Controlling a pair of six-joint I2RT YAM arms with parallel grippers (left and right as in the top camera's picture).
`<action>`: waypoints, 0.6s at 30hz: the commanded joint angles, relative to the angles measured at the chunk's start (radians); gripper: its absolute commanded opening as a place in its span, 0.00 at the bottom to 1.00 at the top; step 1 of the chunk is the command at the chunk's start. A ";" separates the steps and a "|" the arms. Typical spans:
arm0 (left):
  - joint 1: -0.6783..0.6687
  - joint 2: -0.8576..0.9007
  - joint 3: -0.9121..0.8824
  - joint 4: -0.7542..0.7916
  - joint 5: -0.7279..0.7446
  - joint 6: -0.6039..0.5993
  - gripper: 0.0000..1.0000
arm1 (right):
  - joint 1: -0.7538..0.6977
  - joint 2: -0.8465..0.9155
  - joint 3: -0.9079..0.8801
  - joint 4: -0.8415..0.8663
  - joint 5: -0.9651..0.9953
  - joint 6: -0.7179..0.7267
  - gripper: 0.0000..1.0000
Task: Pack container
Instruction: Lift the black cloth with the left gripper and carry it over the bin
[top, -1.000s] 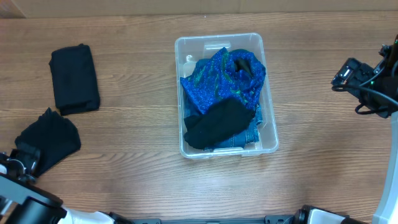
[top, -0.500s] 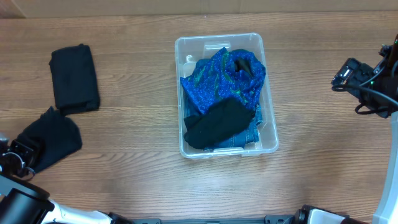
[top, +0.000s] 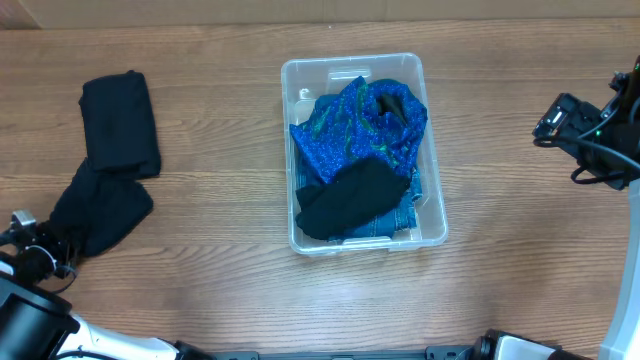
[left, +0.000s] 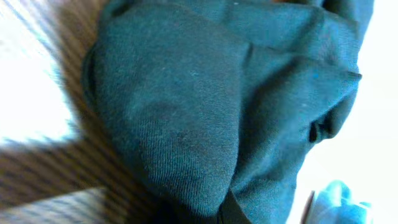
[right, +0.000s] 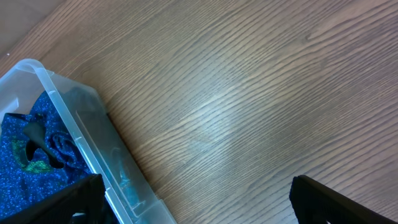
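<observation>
Step in hand: fetching. Left tool (top: 55, 248), lower left, is clamped on the crumpled black cloth (top: 100, 210) (fabric fills its wrist view). Right tool (right: 196, 186) stands apart, idle. The clear plastic rectangular container (top: 350, 59) sits centre-frame, part-filled. Next move: lift the cloth onto the folded black garment.

Smooth wood-grain table (top: 220, 260) with a soft sheen under the lights. Clear, glossy plastic for the container (top: 320, 80) mid-worktop, packed with sparkly blue cloth (top: 350, 125) and a matt black cloth (top: 350, 195). Toward the left edge, a folded black garment (top: 120, 125) in matt fabric, and nearer the front-left corner a dark knit cloth (left: 186, 112), finely woven and slightly fuzzy.
</observation>
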 joint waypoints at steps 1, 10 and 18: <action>-0.057 -0.097 -0.002 -0.004 0.114 -0.066 0.04 | 0.004 0.000 0.002 0.007 0.005 -0.003 1.00; -0.357 -0.481 0.009 0.003 0.128 -0.314 0.04 | 0.004 0.000 0.002 0.007 0.005 -0.003 1.00; -0.739 -0.638 0.147 0.175 0.041 -0.490 0.04 | 0.004 0.000 0.002 0.007 0.005 -0.003 1.00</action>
